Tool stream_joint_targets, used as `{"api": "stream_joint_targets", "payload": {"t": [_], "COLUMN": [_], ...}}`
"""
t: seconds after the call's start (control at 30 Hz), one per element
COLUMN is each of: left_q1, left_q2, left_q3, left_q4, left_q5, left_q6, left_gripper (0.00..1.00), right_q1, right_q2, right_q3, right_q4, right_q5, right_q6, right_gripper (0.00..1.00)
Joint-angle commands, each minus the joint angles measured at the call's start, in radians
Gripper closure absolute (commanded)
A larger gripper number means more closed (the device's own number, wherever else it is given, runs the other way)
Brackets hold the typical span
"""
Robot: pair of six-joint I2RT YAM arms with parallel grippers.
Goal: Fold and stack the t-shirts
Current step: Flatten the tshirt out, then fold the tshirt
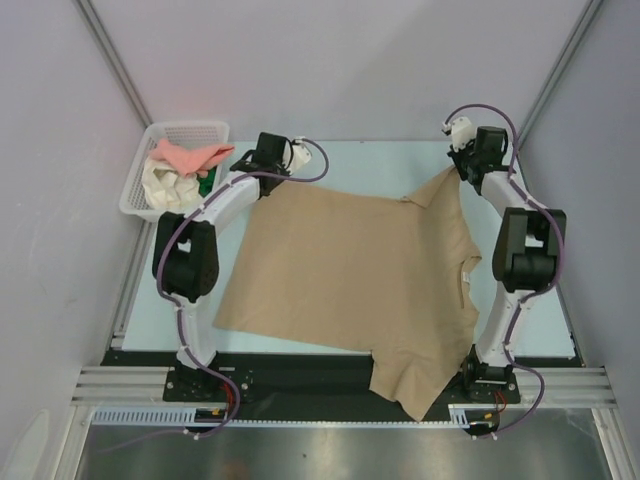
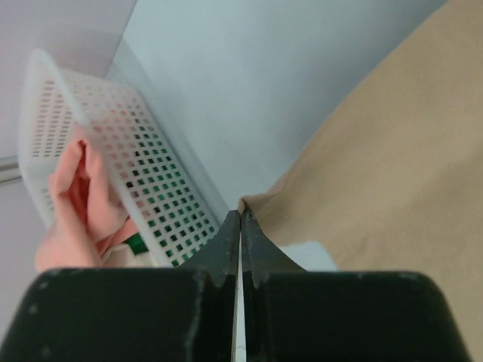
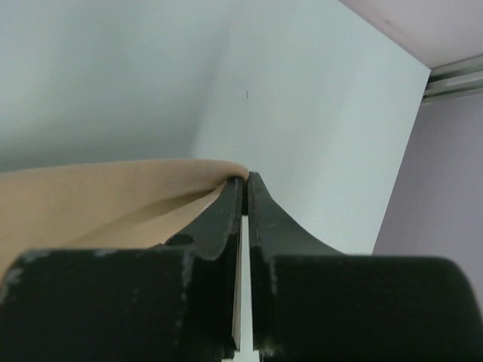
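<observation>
A large tan t-shirt lies spread over the table, one sleeve hanging over the near edge. My left gripper is shut on its far left corner, seen in the left wrist view pinched at the fingertips. My right gripper is shut on the far right corner of the shirt, whose cloth bulges left of the closed fingers. A salmon-pink shirt, a cream-white one and a bit of green cloth lie in the basket.
A white plastic mesh basket stands at the far left corner of the table, close to my left gripper; its wall shows in the left wrist view. Grey walls enclose the pale table on three sides.
</observation>
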Motion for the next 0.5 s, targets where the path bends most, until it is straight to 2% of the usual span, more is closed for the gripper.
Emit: {"api": "stream_joint_targets", "payload": {"t": [0.0,0.3,0.43,0.47], "left_q1": [0.039,0.104,0.119,0.124], "left_q2": [0.065,0.291,0.346,0.368], "left_q3": [0.132,0.376,0.437,0.447], "left_q4": [0.066,0.034,0.04,0.041], "left_q5": [-0.019,-0.079,-0.102,-0.107], "left_q6": [0.017,0.003,0.008,0.016], "left_gripper": [0.99,1.0,1.0,1.0], "right_q1": [0.001,0.035,0.044,0.045], "right_q2": [0.093,0.401,0.599,0.639], "right_q3": [0.191,0.492,0.821,0.95], "right_q4": [0.084,0.132,0.037,0.026], "right_q5": [0.012,0.046,0.073,0.076], "right_q6": [-0.014,0.014,0.048,0.051], "right_gripper": [1.0,1.0,1.0,1.0]}}
